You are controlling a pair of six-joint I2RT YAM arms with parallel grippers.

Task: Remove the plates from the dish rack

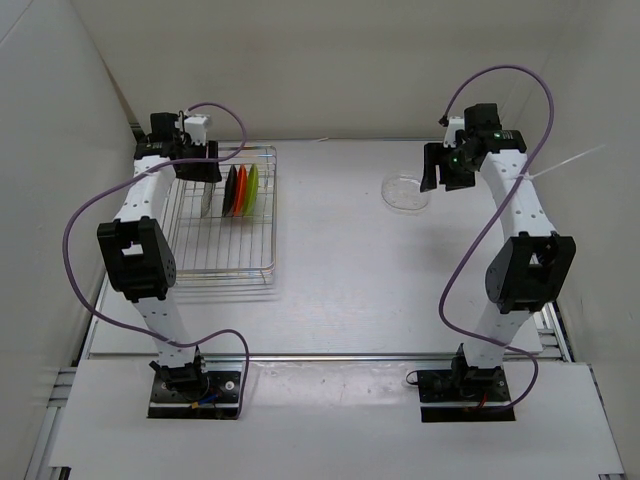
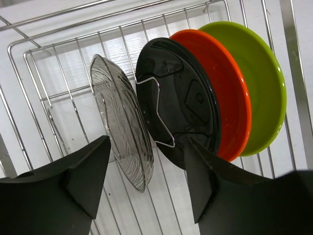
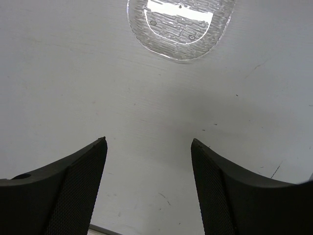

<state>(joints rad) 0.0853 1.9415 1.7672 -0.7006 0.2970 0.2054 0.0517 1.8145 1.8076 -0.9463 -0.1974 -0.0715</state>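
The wire dish rack stands at the left, with plates upright in a row at its far end. The left wrist view shows a clear glassy plate, then a black plate, a red-orange plate and a lime green plate. My left gripper is open, its fingers either side of the clear plate's near edge with gaps showing on both sides. Another clear plate lies flat on the table at the right. My right gripper hangs open above and to the right of it, holding nothing.
White walls close in the table on the left, back and right. The rack wires run close around the left fingers. Bare tabletop lies between the rack and the flat clear plate.
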